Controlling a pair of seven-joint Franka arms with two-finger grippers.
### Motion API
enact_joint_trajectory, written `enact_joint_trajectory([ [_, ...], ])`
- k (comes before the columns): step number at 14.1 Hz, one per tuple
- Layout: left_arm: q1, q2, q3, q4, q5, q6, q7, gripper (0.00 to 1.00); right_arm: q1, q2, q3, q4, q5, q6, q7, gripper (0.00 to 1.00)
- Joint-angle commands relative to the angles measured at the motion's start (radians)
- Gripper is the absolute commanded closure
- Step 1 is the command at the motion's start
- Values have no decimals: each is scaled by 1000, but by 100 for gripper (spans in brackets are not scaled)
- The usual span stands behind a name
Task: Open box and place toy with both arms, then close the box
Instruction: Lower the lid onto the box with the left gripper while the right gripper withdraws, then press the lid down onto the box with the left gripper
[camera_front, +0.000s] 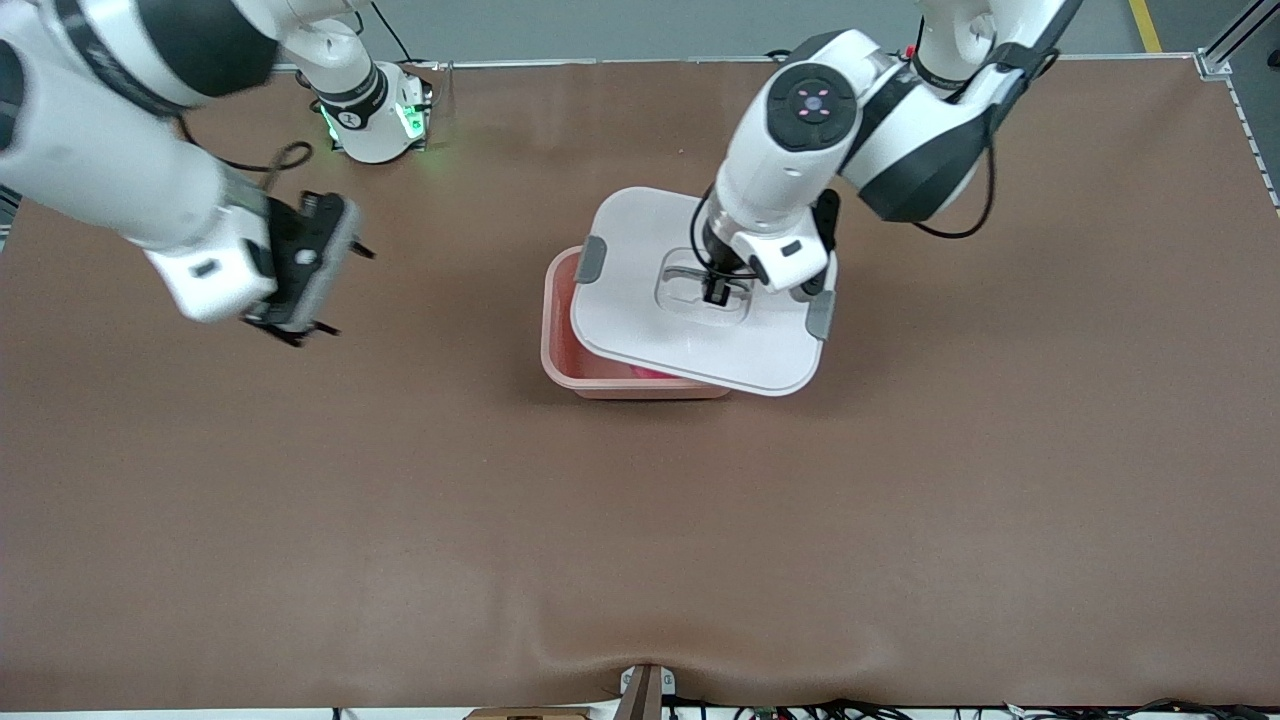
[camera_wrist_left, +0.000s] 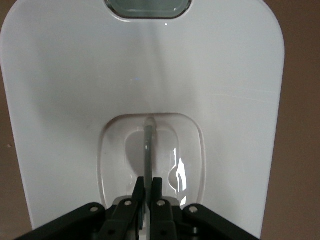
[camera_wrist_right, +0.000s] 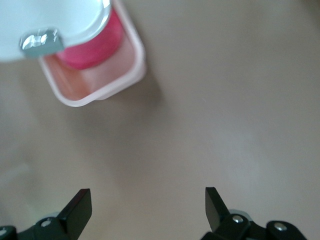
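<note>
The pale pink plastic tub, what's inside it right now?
A bright pink plush toy lies inside the tub. The white lid held skewed above covers most of the toy, so its ears can't be seen.

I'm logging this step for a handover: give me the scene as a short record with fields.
box: pale pink translucent plastic tub, partly uncovered
lid: white plastic lid with grey side clips, skewed over the tub, not seated
toy: bright pink plush, inside the tub
left gripper: shut on the lid's central handle
right gripper: open, empty, over bare brown table toward the right arm's end
</note>
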Motion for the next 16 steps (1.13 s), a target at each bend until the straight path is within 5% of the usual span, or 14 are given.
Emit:
enact_joint_trajectory([
  [1,-52,32,0,-26,101,81,-165,100,-78,-62,19,-54,-21,-7,197,0],
  [7,-154,147,0,-12,334,135,-371,100,-210,-55,-16,-91,-15,0,490,0],
  [10,-161,156,0,-12,335,156,-412,100,-201,-62,-42,-88,-44,-5,709,0],
  [13,-168,167,0,-12,336,169,-480,100,-230,-70,-37,-87,-162,4,731,0],
  [16,-168,168,2,-14,338,169,-480,100,-265,-101,-62,-84,-171,-4,741,0],
])
